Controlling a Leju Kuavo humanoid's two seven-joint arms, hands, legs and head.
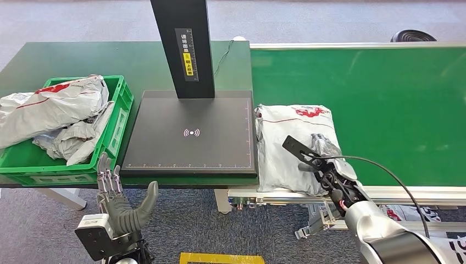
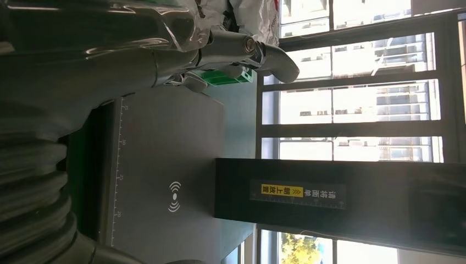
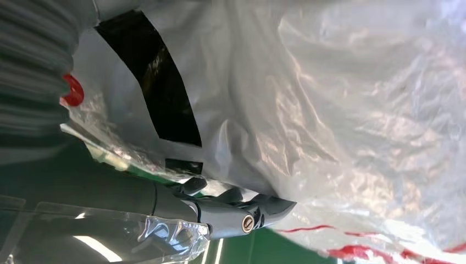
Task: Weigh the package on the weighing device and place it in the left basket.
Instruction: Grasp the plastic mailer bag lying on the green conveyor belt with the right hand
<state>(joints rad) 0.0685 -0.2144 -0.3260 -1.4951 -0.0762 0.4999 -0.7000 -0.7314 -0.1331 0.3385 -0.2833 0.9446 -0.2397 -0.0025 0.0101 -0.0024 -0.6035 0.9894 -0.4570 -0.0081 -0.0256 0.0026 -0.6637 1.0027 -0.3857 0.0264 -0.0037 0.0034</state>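
A white plastic package [image 1: 291, 143] with red print lies on the green conveyor belt [image 1: 384, 110], just right of the black weighing device [image 1: 189, 132]. My right hand [image 1: 324, 159] lies over its near right part. In the right wrist view the package [image 3: 329, 110] fills the space over the hand, and the thumb [image 3: 242, 214] sits under its edge, not gripping it. My left hand [image 1: 118, 201] is raised below the table's front edge, fingers apart and holding nothing. The left green basket [image 1: 118, 104] stands left of the weighing device.
Several white packages [image 1: 60, 104] lie heaped in the basket and spill over its left rim. A black post [image 1: 184, 44] rises from the back of the weighing device. In the left wrist view the platform [image 2: 165, 165] and the post [image 2: 329, 198] stand before windows.
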